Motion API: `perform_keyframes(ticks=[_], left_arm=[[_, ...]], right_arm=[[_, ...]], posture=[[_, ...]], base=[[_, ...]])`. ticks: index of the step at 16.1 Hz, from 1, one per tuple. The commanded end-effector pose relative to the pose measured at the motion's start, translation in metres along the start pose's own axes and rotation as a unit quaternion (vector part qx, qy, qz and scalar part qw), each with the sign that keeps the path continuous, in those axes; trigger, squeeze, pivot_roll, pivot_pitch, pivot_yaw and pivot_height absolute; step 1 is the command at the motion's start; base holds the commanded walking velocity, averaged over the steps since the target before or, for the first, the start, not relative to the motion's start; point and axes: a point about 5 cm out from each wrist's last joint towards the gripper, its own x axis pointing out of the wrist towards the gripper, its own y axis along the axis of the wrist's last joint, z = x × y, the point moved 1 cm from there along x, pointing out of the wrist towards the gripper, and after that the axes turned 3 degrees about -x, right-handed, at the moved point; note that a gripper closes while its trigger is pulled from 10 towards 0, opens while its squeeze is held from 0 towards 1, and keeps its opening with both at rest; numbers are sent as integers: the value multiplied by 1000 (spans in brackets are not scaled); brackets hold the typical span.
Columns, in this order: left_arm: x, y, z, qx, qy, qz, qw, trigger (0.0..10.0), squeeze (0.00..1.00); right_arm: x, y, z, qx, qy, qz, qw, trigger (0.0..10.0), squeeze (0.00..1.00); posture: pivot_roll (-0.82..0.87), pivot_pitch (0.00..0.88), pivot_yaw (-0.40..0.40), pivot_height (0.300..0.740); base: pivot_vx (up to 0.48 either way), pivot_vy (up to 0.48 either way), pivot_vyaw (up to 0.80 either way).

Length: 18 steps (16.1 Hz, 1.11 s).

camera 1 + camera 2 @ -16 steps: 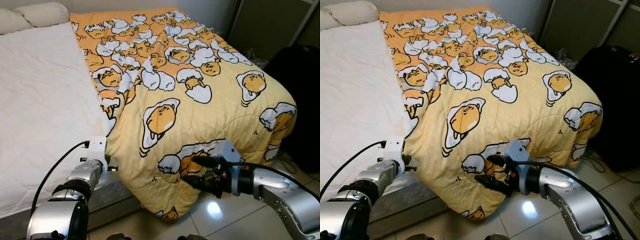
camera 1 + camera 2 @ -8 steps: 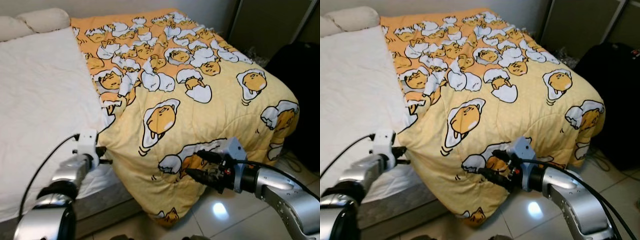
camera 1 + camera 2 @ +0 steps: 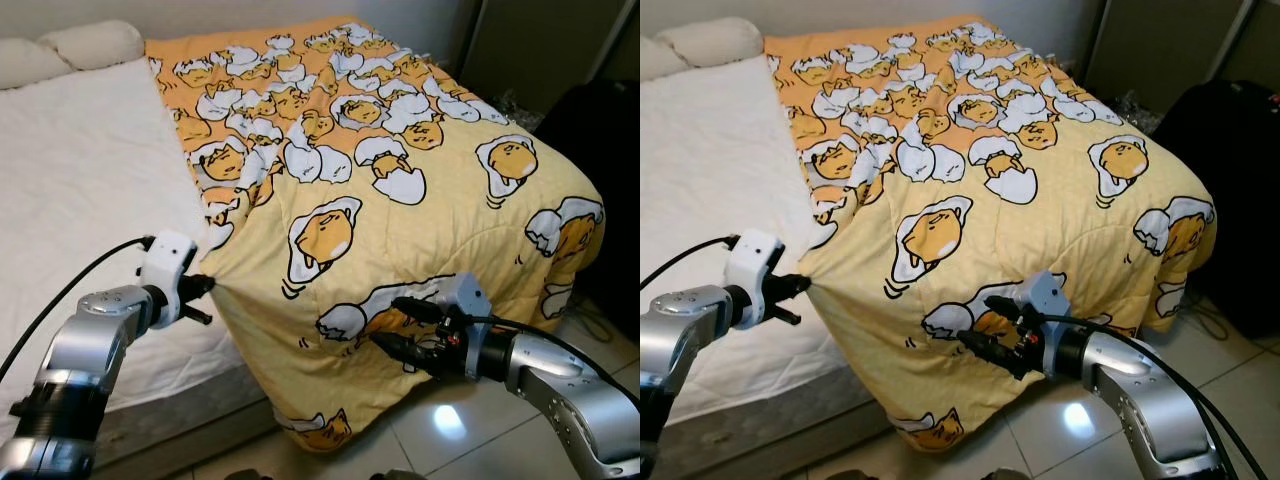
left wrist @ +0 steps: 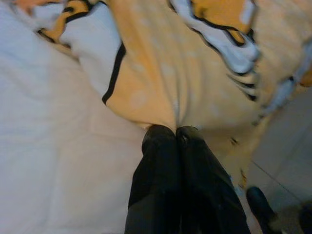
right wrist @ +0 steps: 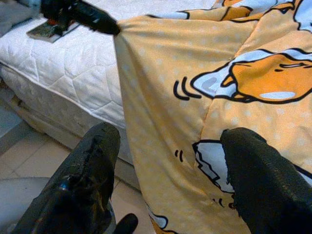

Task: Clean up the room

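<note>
A bed (image 3: 90, 190) with a white quilted mattress cover takes up the left and far part of the scene, with pale pillows (image 3: 70, 48) at its far left end. A yellow-orange comforter (image 3: 400, 200) covers the right half of the bed, printed all over with cartoon egg-yolk figures lying in cracked white shells; the far part has a deeper orange ground with small crowded figures, the near part a paler yellow ground with larger ones. No writing or label can be read on it. Its long axis runs from the far head of the bed toward the near foot, where it drapes over the mattress edge and hangs down toward the tiled floor (image 3: 450, 440). A dark bag or case (image 3: 600, 130) stands at the far right beside the bed.

The right gripper (image 3: 397, 325) is low at the near foot of the bed, against the hanging face of the comforter, its two black fingers (image 5: 92, 165) spread apart with the fabric between and beyond them, not clamped. The left gripper (image 3: 205, 290) is at the comforter's left edge over the white mattress, its fingers (image 4: 163, 161) pressed together and pinching a fold of the yellow cloth, which is drawn into a taut point there.
</note>
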Motion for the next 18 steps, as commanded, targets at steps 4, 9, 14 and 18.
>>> perform_keyframes(ticks=[4,9,14,18], left_arm=[[-24,11,17,39,-22,-17,999,0,0],[-2,-40,10,49,48,-103,992,0,0],[17,-71,26,50,41,-142,988,0,0],[18,-62,27,83,65,-57,993,10000,0]], right_arm=[[-7,1,0,1,-12,7,1000,10000,0],[-3,-19,9,-6,-62,-47,997,10000,0],[6,-11,5,-4,-64,-29,998,10000,0],[11,-6,17,-8,-120,-5,993,10000,0]], posture=[[-161,0,84,740],[-151,0,67,740],[-167,0,79,740],[-167,0,92,740]], base=[[0,0,0],[0,0,0],[0,0,0],[0,0,0]])
